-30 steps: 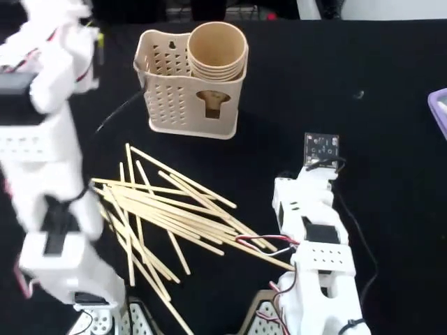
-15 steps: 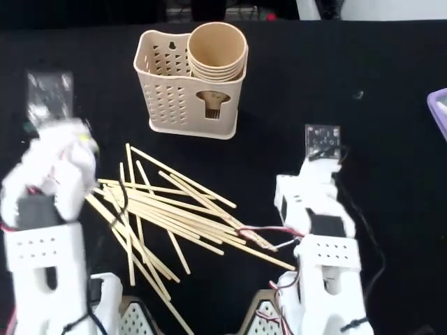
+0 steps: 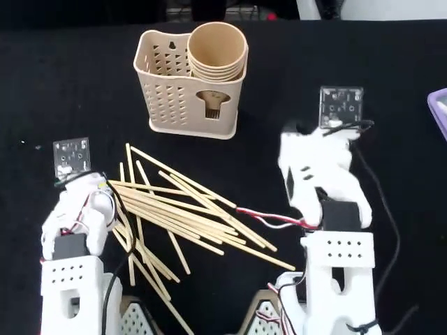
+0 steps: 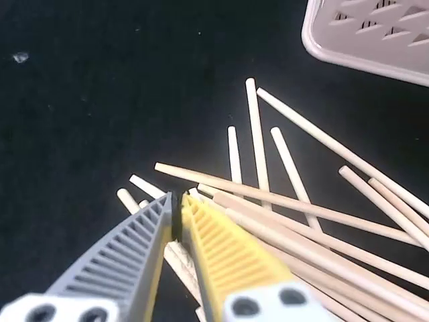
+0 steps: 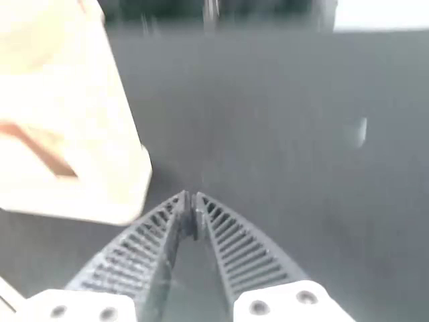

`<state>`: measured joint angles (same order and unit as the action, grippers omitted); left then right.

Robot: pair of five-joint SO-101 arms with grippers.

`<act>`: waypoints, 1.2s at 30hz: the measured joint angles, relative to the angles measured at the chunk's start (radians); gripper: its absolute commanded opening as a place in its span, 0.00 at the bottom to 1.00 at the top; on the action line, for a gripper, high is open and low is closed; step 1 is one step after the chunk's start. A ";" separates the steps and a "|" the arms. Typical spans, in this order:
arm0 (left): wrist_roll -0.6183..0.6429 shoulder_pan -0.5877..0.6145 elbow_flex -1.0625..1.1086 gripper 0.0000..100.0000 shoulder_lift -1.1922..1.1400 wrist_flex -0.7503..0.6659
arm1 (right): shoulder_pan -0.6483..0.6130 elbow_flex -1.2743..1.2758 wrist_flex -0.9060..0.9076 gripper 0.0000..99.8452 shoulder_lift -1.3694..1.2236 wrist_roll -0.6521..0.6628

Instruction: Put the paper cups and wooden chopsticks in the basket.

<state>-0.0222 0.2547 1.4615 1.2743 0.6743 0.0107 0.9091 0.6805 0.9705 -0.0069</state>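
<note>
In the high view, the paper cups (image 3: 217,47) are seen nested as a stack in the basket (image 3: 174,105), in the compartment on the robot's right, so that part is judged done. The wooden chopsticks (image 3: 183,209) are spread in a loose pile on the black table (image 3: 391,63), near the basket but apart from it. None is seen inside it.

In the left wrist view, the left gripper (image 4: 175,204) is shown with jaws pressed together and nothing pinched, its tip over the chopstick ends.

In the right wrist view, the right gripper (image 5: 190,199) is likewise closed and empty, pointed past a corner of the basket.

The chopstick step is judged to be in hand. The left jaws need to be spread, set astride 1 stick and closed, and the stick carried to the basket's free compartment.
</note>
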 measured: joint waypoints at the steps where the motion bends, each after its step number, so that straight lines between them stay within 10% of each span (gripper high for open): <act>1: 0.003 -0.009 0.021 0.03 0.012 -0.015 | -0.020 -0.028 -0.028 0.01 0.000 0.000; 16: 0.005 -0.081 0.213 0.03 0.244 -0.158 | -0.304 -0.130 -0.830 0.01 -0.354 0.000; 36: 0.005 -0.123 0.221 0.03 0.342 -0.135 | -0.336 -0.307 -0.887 0.01 -0.819 0.002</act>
<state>-0.0176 0.1320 1.6824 1.6164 0.5393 -0.3253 0.6022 -0.2064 0.1511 -0.0054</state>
